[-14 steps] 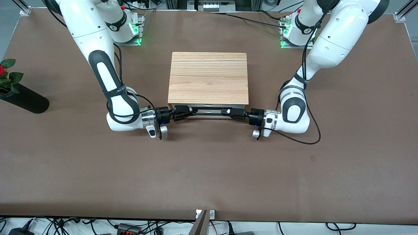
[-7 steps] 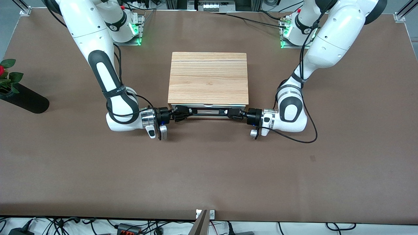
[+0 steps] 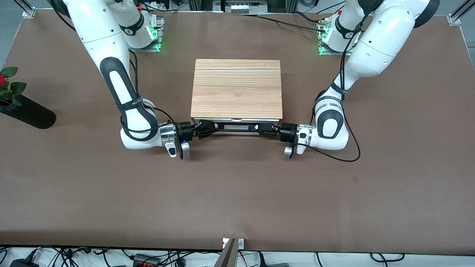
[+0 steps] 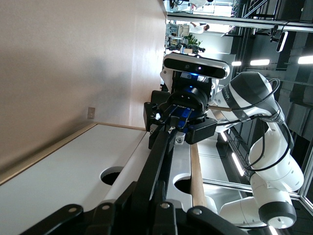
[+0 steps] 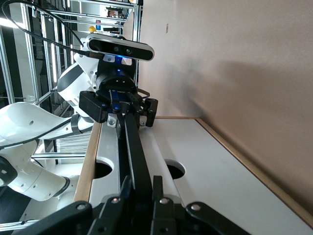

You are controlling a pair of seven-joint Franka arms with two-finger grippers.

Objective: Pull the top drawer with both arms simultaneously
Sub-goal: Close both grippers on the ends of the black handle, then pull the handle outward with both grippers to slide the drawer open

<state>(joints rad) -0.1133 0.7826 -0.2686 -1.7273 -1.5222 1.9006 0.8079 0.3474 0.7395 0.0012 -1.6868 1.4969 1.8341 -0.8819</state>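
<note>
Both grippers clamped on the drawer handle; drawer barely open, uneven pull is the main hazard.

The right arm's slim black two-finger gripper (image 3: 207,129) is clenched on the long thin black bar handle (image 3: 236,128) at the end toward the right arm's side of the table. That handle belongs to the wide shallow top drawer with its white front panel (image 3: 236,121), which sits almost flush in the light wooden cabinet (image 3: 236,88) in the middle of the brown table (image 3: 237,193), toward the edge with the robot bases. The left arm's matching black gripper (image 3: 265,128) is clenched on the handle's other end. Judged risks: one arm pulling ahead would skew and jam the drawer; a slack hold could slip off the thin bar; a hard pull could drag the unfixed cabinet.
</note>
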